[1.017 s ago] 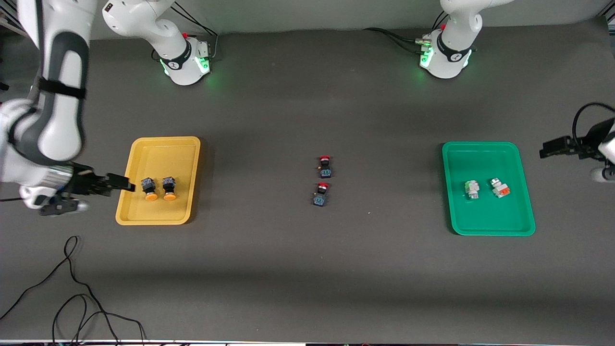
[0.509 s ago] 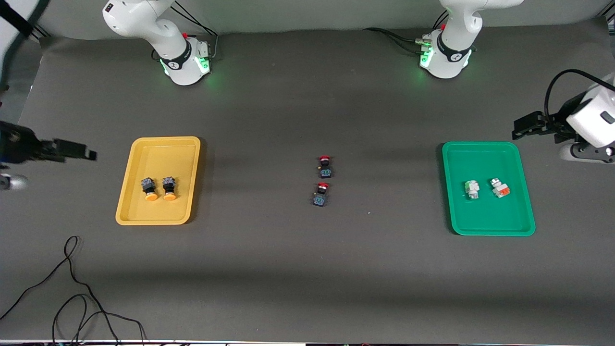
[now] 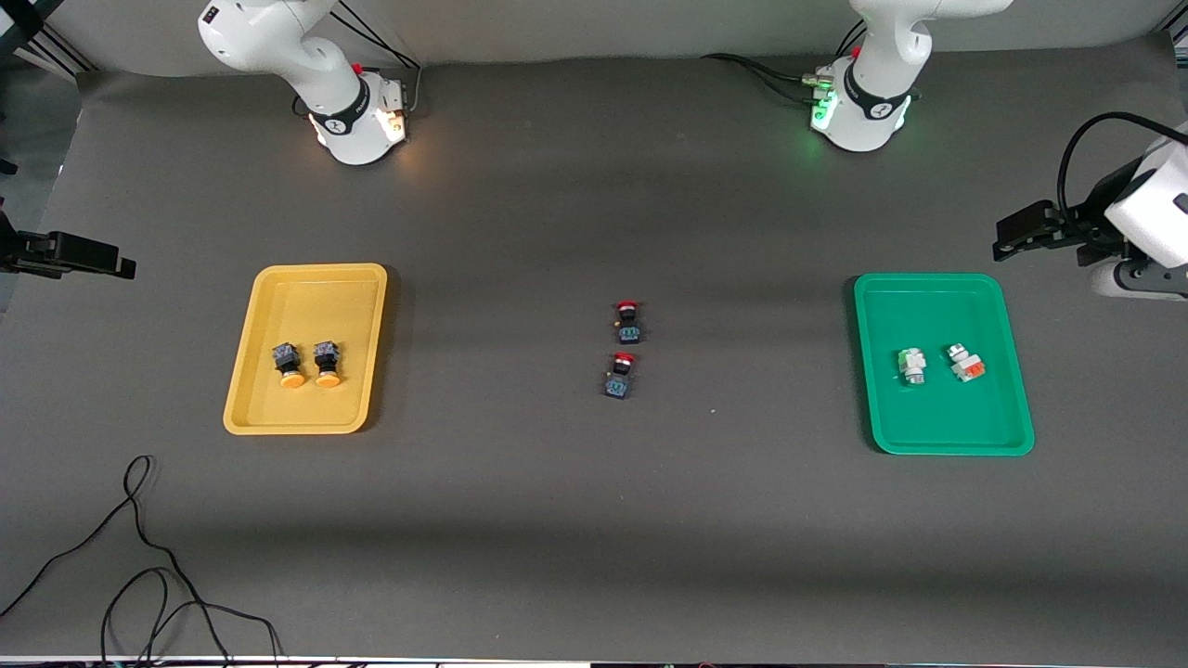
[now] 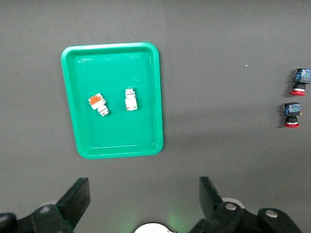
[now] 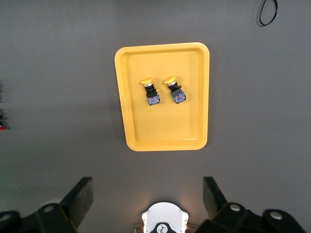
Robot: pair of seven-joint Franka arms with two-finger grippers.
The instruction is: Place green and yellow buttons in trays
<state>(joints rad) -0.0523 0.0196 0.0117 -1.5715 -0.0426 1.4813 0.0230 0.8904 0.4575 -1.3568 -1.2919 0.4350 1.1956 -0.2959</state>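
Observation:
The yellow tray (image 3: pixel 316 297) holds two dark buttons with orange-yellow caps (image 3: pixel 290 365) (image 3: pixel 326 363), side by side. The green tray (image 3: pixel 928 306) holds a white-grey green-tipped button (image 3: pixel 911 365) and one with an orange block (image 3: pixel 967 364). My right gripper (image 3: pixel 125 269) is open and empty, up over the table's edge at the right arm's end; its wrist view shows the yellow tray (image 5: pixel 165 131) and gripper (image 5: pixel 148 194). My left gripper (image 3: pixel 1002 239) is open and empty, up over the table at the left arm's end; its wrist view shows the green tray (image 4: pixel 116 53) and gripper (image 4: pixel 144 194).
Two dark switches with red caps (image 3: pixel 628 320) (image 3: pixel 620 375) lie on the table midway between the trays. They also show in the left wrist view (image 4: pixel 300 80) (image 4: pixel 292 114). A black cable (image 3: pixel 139 557) loops near the front camera at the right arm's end.
My right gripper has pulled away from beside the yellow tray toward the table's end. My left gripper has risen and shifted over. The right arm's base light has turned from green to orange.

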